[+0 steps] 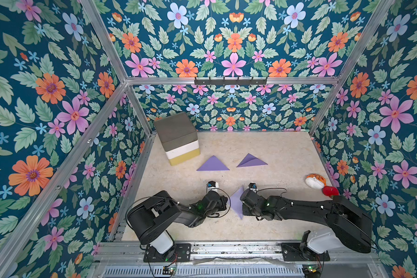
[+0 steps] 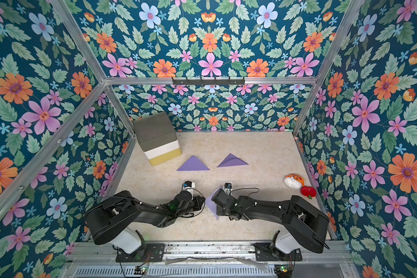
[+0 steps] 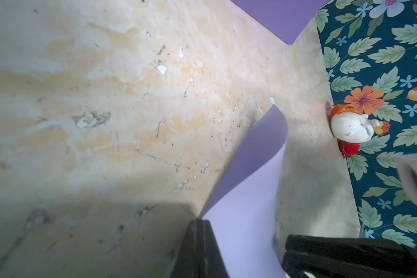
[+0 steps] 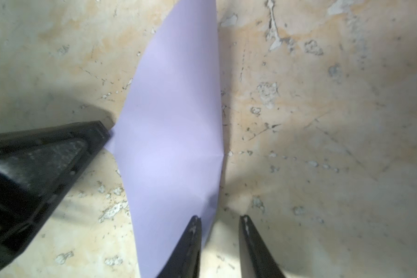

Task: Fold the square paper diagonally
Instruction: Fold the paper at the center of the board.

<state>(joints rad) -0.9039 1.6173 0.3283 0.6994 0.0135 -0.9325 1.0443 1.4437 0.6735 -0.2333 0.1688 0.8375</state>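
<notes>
The purple square paper [image 1: 236,203] [image 2: 212,204] lies near the front middle of the table between my two grippers, bent over on itself into a loose triangle that bulges upward. My left gripper [image 3: 200,220] [image 1: 227,204] is shut on one corner of the paper [image 3: 250,180]. In the right wrist view that corner of the paper [image 4: 173,120] points at the left gripper's black fingers [image 4: 92,137]. My right gripper [image 4: 219,217] is open low over the paper's bent edge. One fingertip [image 4: 194,223] is over the paper and the other is over bare table.
Two folded purple triangles [image 1: 212,164] [image 1: 251,161] lie further back. A stack of grey, white and yellow blocks [image 1: 178,137] stands at the back left. A tiger plush [image 1: 315,180] and a red toy [image 1: 330,191] rest against the right wall.
</notes>
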